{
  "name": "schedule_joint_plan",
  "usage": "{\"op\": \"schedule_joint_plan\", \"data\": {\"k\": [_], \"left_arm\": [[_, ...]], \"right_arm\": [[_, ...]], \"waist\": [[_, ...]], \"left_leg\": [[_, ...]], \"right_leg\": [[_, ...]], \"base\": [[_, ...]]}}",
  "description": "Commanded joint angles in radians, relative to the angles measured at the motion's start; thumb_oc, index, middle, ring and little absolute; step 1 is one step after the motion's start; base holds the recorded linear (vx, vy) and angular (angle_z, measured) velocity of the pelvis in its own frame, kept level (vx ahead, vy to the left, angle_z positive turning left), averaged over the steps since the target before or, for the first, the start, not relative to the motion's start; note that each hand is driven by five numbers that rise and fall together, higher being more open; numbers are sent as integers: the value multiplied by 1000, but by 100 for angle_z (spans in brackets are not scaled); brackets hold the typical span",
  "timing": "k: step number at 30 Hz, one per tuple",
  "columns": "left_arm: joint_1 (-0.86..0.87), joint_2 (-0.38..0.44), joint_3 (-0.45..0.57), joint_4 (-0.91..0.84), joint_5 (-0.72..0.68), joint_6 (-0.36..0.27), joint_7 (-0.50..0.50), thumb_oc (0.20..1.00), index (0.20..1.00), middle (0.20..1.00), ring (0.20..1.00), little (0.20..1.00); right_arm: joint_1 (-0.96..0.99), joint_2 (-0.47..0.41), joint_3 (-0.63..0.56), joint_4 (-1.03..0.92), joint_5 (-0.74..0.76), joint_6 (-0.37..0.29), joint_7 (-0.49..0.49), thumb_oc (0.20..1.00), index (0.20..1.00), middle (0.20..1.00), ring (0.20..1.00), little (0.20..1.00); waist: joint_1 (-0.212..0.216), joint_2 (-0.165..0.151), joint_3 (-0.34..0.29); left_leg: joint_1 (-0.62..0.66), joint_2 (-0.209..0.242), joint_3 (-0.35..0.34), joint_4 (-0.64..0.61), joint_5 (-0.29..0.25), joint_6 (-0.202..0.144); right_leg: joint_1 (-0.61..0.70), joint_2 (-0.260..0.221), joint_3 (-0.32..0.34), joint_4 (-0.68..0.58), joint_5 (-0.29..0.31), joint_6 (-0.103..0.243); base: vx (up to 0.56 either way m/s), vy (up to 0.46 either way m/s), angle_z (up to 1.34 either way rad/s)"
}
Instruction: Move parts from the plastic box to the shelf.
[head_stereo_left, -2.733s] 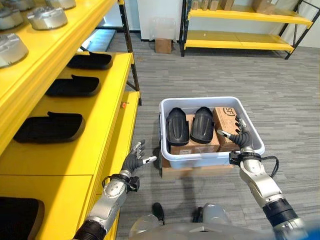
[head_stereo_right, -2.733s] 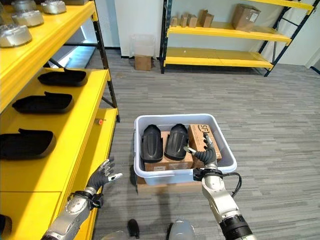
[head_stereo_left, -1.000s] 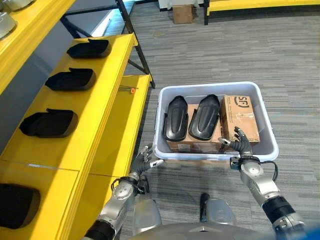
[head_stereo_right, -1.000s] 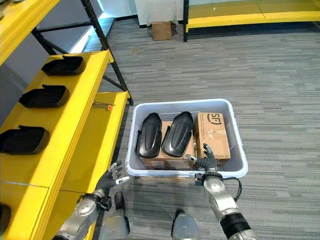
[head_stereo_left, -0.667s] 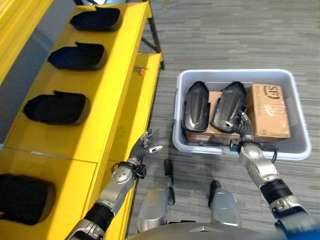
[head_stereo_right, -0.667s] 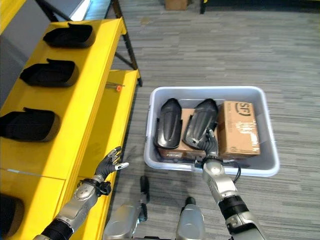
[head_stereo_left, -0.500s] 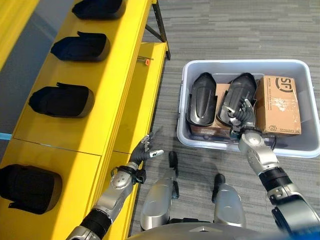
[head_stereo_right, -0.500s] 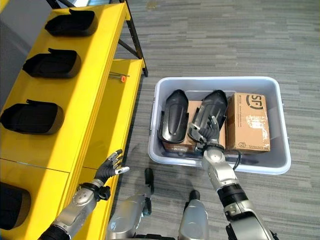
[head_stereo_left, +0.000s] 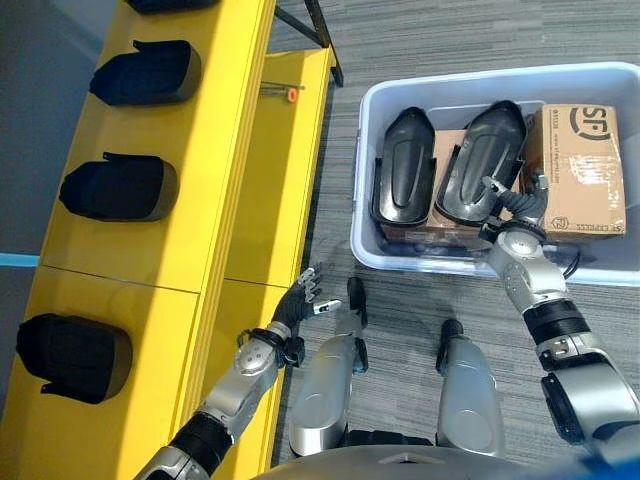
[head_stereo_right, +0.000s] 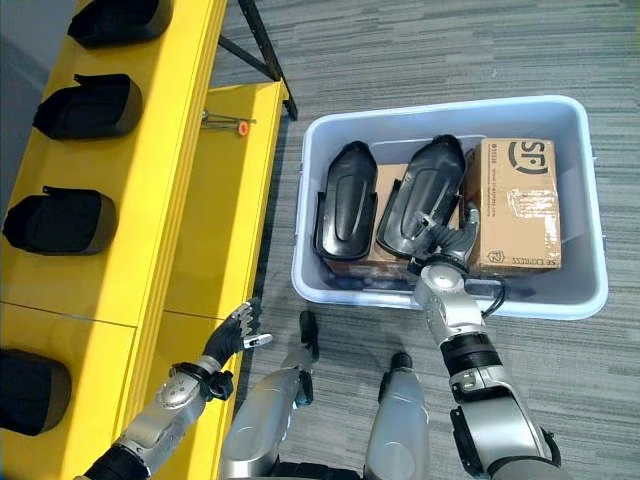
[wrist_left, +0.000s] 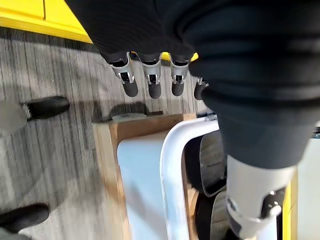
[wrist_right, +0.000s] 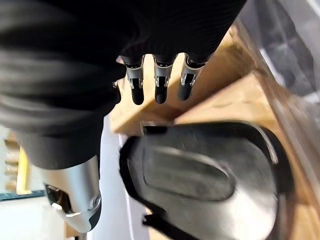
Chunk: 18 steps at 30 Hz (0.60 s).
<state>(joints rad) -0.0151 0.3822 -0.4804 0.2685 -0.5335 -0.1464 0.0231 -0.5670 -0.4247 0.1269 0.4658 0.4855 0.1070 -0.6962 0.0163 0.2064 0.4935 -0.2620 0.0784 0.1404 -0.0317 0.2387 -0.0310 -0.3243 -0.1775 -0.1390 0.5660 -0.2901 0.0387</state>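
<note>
Black part (head_stereo_right: 418, 208) next, 2 left in box (head_stereo_right: 330, 128).
Right hand (head_stereo_right: 448, 243) hovers at its 5 o'clock, fingers apart for grabbing; left hand (head_stereo_right: 232, 342) loose, idle.

We held our left hand (head_stereo_left: 297, 305) low on our left side, the arm bent at the elbow and reaching forward, the fingers (wrist_left: 152, 82) straight and slightly spread, the thumb (wrist_left: 250, 210) set apart, nothing in its grasp. We stretched our right arm forward and a little inward, the wrist raised, and our right hand (head_stereo_right: 447, 243) sat with its fingers (wrist_right: 159, 82) loosely extended and fanned, the thumb (wrist_right: 75, 195) apart from them, gripping nothing. The palms of both hands were turned partly toward each other.
</note>
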Motion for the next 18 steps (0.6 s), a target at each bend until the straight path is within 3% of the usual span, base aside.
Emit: {"op": "schedule_joint_plan", "data": {"k": [1,10,18], "left_arm": [[-2,-19,3,-61,-28,-72,13,1000,1000,1000,1000,1000],[-4,-23,-2,-52,-29,-88,44,1000,1000,1000,1000,1000],[-6,-7,13,-62,-38,-99,57,1000,1000,1000,1000,1000]], "right_arm": [[-62,-30,0,-57,-28,-26,-33,1000,1000,1000,1000,1000],[-35,5,36,-89,-60,-50,-45,1000,1000,1000,1000,1000],[-88,-13,33,-39,-97,-55,-46,1000,1000,1000,1000,1000]], "waist": [[7,-12,21],[2,-11,26],[26,4,26]], "left_leg": [[46,-9,-39,80,-138,-15],[-21,-23,-29,89,-140,-4],[-126,-37,-32,120,-142,6]], "right_leg": [[25,14,-31,-163,163,-32],[-62,11,-11,-126,160,-27],[-164,16,2,-85,156,-30]], "base": [[-42,26,-20],[-10,17,-6],[0,0,0]]}}
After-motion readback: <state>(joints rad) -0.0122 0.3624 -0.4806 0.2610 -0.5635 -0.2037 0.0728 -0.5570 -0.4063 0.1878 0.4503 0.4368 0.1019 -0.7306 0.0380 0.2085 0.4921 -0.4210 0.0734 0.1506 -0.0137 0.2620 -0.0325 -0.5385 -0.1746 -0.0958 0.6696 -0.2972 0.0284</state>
